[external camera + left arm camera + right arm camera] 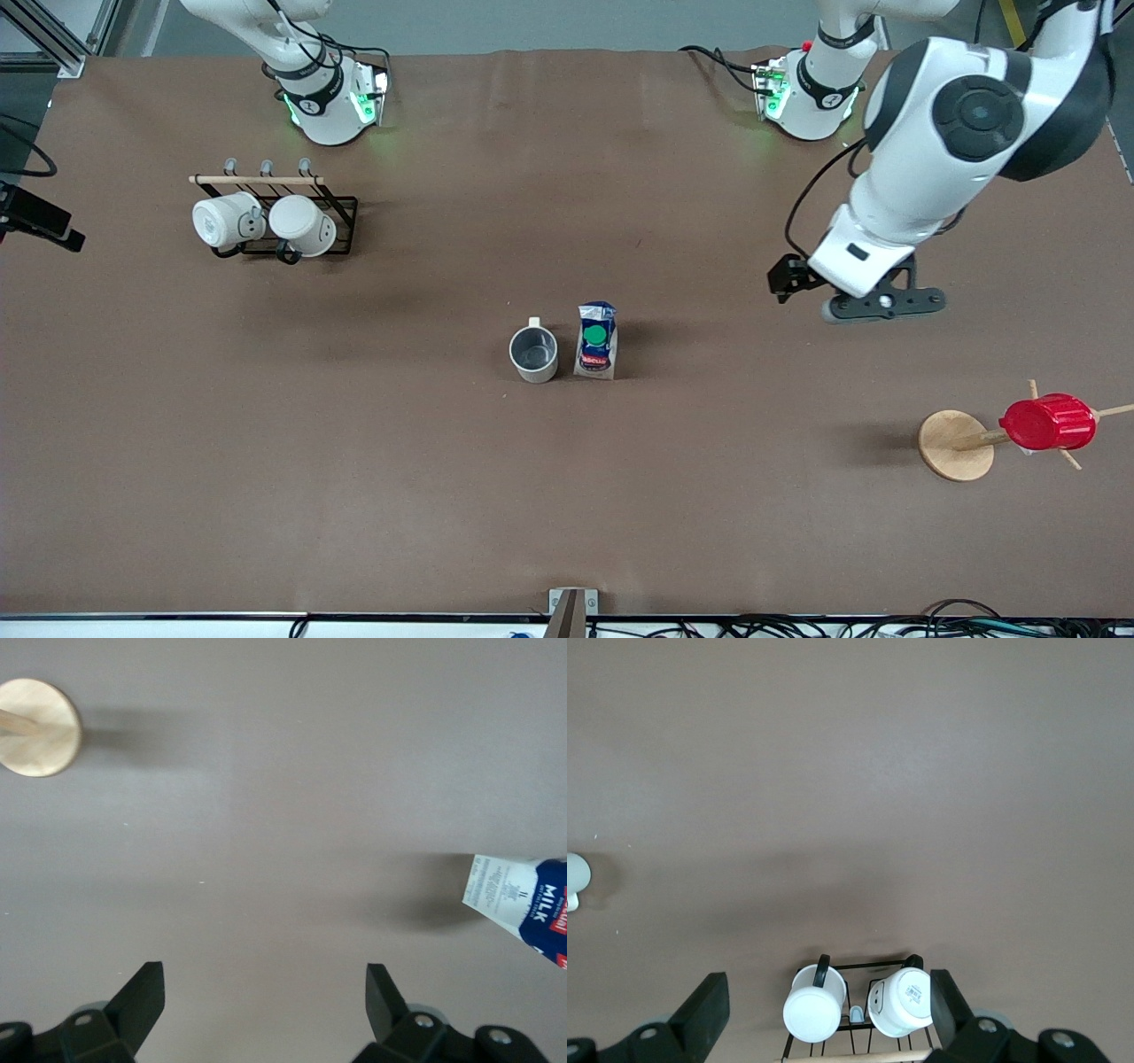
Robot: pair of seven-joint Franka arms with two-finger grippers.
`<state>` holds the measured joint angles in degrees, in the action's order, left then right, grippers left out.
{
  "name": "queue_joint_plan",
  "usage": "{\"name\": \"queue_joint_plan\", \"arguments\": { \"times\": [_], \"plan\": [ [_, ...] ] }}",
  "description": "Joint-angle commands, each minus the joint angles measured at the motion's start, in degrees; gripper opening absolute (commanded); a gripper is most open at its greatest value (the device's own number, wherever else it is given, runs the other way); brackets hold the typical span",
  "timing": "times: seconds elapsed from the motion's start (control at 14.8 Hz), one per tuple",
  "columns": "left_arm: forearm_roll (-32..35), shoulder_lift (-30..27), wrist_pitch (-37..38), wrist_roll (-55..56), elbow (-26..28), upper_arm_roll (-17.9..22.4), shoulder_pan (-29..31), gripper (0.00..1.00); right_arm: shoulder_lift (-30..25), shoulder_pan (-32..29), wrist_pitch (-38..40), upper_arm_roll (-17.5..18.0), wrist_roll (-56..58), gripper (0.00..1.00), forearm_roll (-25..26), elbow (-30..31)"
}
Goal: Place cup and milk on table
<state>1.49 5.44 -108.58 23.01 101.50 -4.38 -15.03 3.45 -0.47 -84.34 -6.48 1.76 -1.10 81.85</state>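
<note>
The cream-white cup (533, 353) stands upright on the brown table (567, 496) near its middle, handle toward the robots. A sliver of it shows at the edge of the right wrist view (574, 879). The blue and white milk (596, 341) with a green cap stands right beside the cup, toward the left arm's end, and shows in the left wrist view (523, 904). My left gripper (837, 299) (266, 992) is open and empty above bare table between the milk and the wooden stand. My right gripper (828, 979) is open and empty, high above the mug rack.
A black wire rack (341, 226) holding two white mugs (226, 220) (303, 225) stands near the right arm's base. A wooden cup stand (955, 445) carrying a red ribbed cup (1048, 423) is toward the left arm's end, nearer the front camera.
</note>
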Motion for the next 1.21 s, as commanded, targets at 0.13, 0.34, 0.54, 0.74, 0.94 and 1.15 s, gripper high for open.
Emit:
{"name": "queue_joint_plan", "arguments": {
  "times": [0.13, 0.34, 0.54, 0.74, 0.94, 1.15],
  "plan": [
    [-0.70, -2.80, 2.93, -6.56, 0.20, -0.19, 3.42, 1.00, -0.72, 0.03, 0.84, -0.03, 1.32, 1.00, -0.75, 0.60],
    [-0.61, -2.80, 6.09, -9.73, -2.87, -0.10, 6.06, 1.00, -0.72, 0.03, 0.84, -0.03, 1.32, 1.00, -0.75, 0.68],
    [-0.18, -2.89, 6.63, -8.95, -4.11, -0.37, 6.16, 1.00, -0.72, 0.03, 1.28, -0.03, 1.32, 1.00, -0.83, 0.68],
    [-0.70, -2.02, 11.09, -9.38, -9.19, 0.07, 6.68, 1.00, -0.72, 0.03, 1.37, -0.03, 1.32, 1.00, -0.75, 0.60],
    [-0.70, -0.87, 13.13, -11.13, -12.81, 0.16, 6.68, 1.00, -0.72, 0.03, 1.37, -0.03, 1.32, 1.00, -0.75, 0.60],
    [-1.83, -1.13, 13.31, -12.55, -12.64, 0.60, 6.77, 1.00, -0.72, 0.03, 1.37, -0.03, 1.32, 1.00, -0.75, 0.68]
  ]
}}
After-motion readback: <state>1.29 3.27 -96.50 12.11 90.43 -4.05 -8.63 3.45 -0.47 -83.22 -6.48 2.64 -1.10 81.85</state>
